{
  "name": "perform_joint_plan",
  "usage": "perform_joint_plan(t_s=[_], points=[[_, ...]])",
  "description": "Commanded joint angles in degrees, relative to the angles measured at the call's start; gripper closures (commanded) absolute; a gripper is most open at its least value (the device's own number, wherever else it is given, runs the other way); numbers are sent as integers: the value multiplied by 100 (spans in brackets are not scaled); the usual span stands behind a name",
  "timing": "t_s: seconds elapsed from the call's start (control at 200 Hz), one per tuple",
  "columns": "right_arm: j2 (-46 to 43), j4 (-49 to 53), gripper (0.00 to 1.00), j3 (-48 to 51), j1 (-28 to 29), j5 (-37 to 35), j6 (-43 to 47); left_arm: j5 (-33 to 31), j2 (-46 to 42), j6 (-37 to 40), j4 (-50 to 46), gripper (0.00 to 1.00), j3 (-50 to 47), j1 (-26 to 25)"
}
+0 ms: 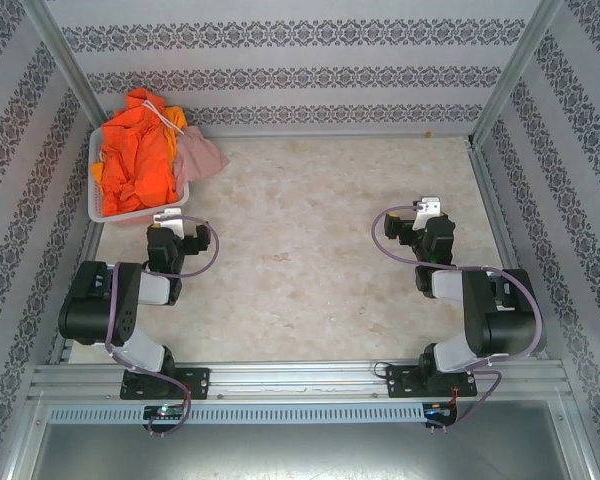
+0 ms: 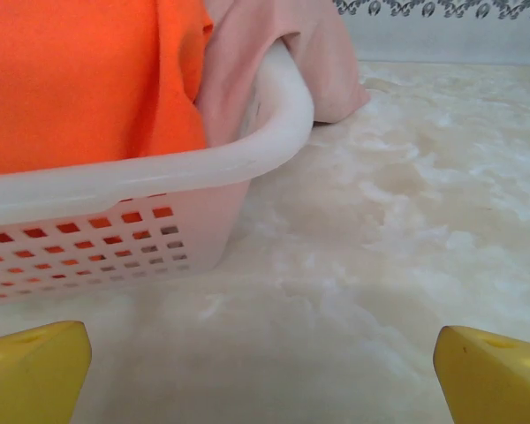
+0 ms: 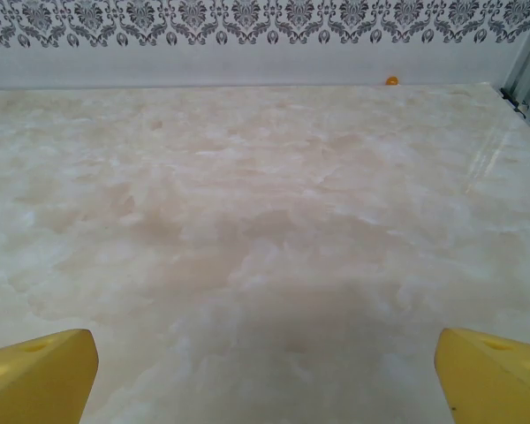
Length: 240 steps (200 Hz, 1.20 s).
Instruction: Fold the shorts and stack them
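At far left, the shorts (image 1: 135,150) all lie crumpled in the basket (image 2: 159,172), with the pink pair (image 1: 202,155) hanging over its rim. The left gripper (image 2: 265,375), just beside the basket, gapes empty. The right gripper (image 3: 265,375), over the table (image 1: 300,260), likewise. Nothing is folded or stacked yet.

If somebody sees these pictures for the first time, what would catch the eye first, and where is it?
The bright orange shorts stand out most, heaped in the white basket at the table's far left corner, with a pink pair hanging over its right rim. Next come the yellow fingertips of the two open grippers: the left gripper close before the basket, the right gripper over the pale marbled table on the right.
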State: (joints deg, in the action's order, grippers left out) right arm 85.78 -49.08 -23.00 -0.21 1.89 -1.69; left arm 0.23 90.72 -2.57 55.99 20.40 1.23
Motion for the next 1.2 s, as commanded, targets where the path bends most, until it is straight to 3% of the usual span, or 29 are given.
perform_joint_plan(t_s=[0.0, 1.094, 1.194], points=[[42, -58, 2, 42, 12, -75, -13, 198, 13, 160, -124, 0, 121, 17], [20, -32, 2, 22, -19, 23, -25, 187, 14, 151, -189, 0, 153, 17], [-522, 560, 2, -64, 47, 41, 65, 166, -544, 168, -316, 0, -12, 17]])
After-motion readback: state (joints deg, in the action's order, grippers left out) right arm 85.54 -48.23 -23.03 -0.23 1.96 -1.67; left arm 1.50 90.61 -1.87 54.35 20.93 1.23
